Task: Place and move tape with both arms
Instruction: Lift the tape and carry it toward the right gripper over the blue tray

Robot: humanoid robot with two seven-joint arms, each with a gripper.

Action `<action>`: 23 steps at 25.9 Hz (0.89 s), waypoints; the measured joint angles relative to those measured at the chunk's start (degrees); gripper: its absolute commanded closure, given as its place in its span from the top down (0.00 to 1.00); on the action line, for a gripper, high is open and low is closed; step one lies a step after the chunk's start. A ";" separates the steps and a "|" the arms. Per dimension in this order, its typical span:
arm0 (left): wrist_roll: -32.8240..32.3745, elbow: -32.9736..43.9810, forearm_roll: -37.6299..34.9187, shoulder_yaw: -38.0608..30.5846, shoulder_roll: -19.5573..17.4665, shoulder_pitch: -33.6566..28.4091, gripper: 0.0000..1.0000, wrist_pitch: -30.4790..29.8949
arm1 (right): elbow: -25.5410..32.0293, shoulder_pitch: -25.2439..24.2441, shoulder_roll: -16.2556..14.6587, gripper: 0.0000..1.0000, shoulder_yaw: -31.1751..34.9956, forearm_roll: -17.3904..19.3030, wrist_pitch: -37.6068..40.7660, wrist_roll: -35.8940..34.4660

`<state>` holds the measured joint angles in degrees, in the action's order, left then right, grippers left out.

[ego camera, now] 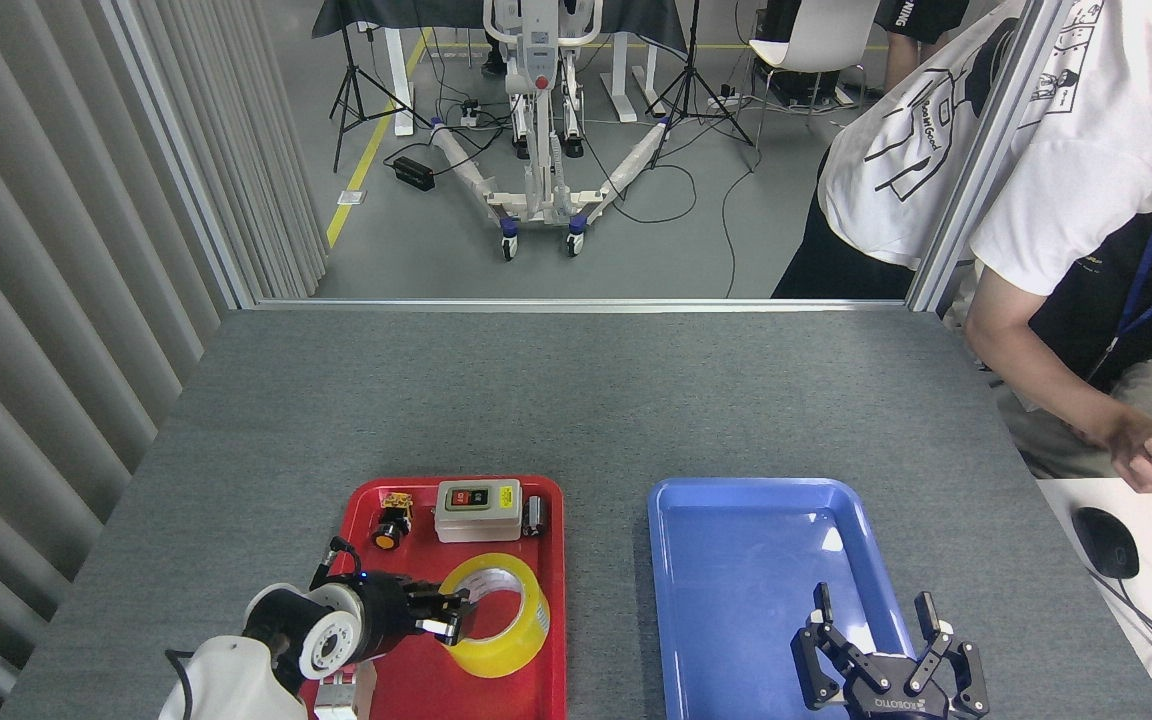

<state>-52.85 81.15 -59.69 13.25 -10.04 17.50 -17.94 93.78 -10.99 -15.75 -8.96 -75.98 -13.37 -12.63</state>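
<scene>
Down at the near end of the red tray, the tape is tilted up on edge, its left rim pinched by the fingers of the left gripper, which reaches in from the left and is clenched on the roll. Bare red tray floor shows beneath the roll, with the tray's right rim just beside it. Farther back in that tray sit a grey switch box, a yellow push button and a small dark cylinder. Grey counter lies open beyond. Over the blue tray, the right gripper hovers with its fingers spread, grasping nothing.
</scene>
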 measured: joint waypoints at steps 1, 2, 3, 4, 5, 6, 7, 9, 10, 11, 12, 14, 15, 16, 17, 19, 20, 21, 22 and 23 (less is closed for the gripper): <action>0.86 0.02 3.35 -1.25 0.17 0.55 0.00 -3.95 | 0.00 0.00 -0.01 1.00 0.00 -0.02 0.01 0.00; 1.43 -0.09 6.79 -2.39 0.54 0.93 0.00 -7.97 | 0.00 -0.04 -0.03 1.00 0.01 -0.02 0.32 0.00; 1.99 -0.43 10.67 -3.26 1.02 1.19 0.00 -12.69 | 0.00 -0.07 -0.05 1.00 0.03 -0.03 0.89 0.00; 2.51 -1.02 14.19 -3.90 1.38 1.40 0.00 -16.65 | 0.01 -0.11 -0.09 1.00 0.18 -0.03 1.56 -0.29; 3.22 -1.92 18.30 -4.35 1.78 1.57 0.00 -19.88 | 0.03 -0.18 -0.12 1.00 0.52 -0.03 2.21 -0.65; 3.65 -3.05 21.68 -4.58 2.46 1.60 0.00 -22.03 | 0.04 -0.25 -0.16 1.00 0.85 -0.04 3.08 -1.40; 4.12 -4.26 25.25 -4.67 3.21 1.59 0.00 -23.77 | 0.05 -0.40 -0.27 1.00 1.27 -0.04 4.44 -2.40; 5.32 -6.61 30.90 -4.45 4.76 1.49 0.00 -25.57 | 0.05 -0.95 -0.56 1.00 2.50 -0.04 8.64 -3.90; 5.57 -7.65 32.48 -4.06 5.66 1.42 0.00 -25.97 | 0.05 -1.29 -0.76 1.00 3.33 -0.11 12.01 -4.37; 5.78 -8.70 33.67 -3.63 6.58 1.40 0.00 -26.37 | 0.06 -1.75 -0.96 1.00 4.37 -0.22 16.15 -4.93; 6.15 -9.47 34.46 -3.36 7.31 1.41 0.00 -26.54 | 0.06 -2.23 -1.18 0.99 5.45 -0.34 20.55 -5.22; 6.30 -10.85 35.28 -2.91 8.63 1.40 0.00 -26.86 | 0.09 -2.99 -1.70 1.00 7.21 -0.51 30.70 -5.72; 6.44 -11.48 35.49 -2.80 9.11 1.40 0.00 -26.90 | 0.14 -3.29 -1.97 1.00 7.92 -0.56 35.36 -5.92; 6.49 -11.99 35.62 -2.69 9.53 1.40 0.00 -26.91 | 0.21 -3.49 -2.18 1.00 8.41 -0.60 39.33 -6.03; 6.49 -12.57 35.71 -2.57 9.84 1.40 0.00 -27.00 | 0.39 -3.59 -2.36 1.00 8.64 -0.64 42.22 -6.11; 6.53 -13.37 35.79 -2.49 10.27 1.37 0.00 -27.02 | 0.99 -3.60 -2.51 0.99 8.64 -1.00 46.05 -6.43; 6.55 -13.66 35.81 -2.43 10.54 1.27 0.00 -27.02 | 1.27 -3.48 -2.50 0.99 8.20 -1.47 47.16 -6.51; 6.55 -13.88 35.81 -2.40 10.77 1.17 0.00 -27.02 | 1.49 -3.15 -2.39 0.99 7.31 -2.10 47.75 -6.59; 6.55 -14.09 35.81 -2.40 11.00 1.04 0.00 -27.02 | 1.62 -2.67 -2.27 0.99 6.22 -2.88 48.12 -6.66; 6.55 -14.23 35.81 -2.38 11.28 0.89 0.00 -27.02 | 1.73 -2.07 -2.15 0.99 4.97 -3.59 48.24 -6.70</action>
<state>-46.29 66.92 -23.88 10.87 1.24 18.39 -44.97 95.51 -13.05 -17.90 -3.99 -79.57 34.88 -19.33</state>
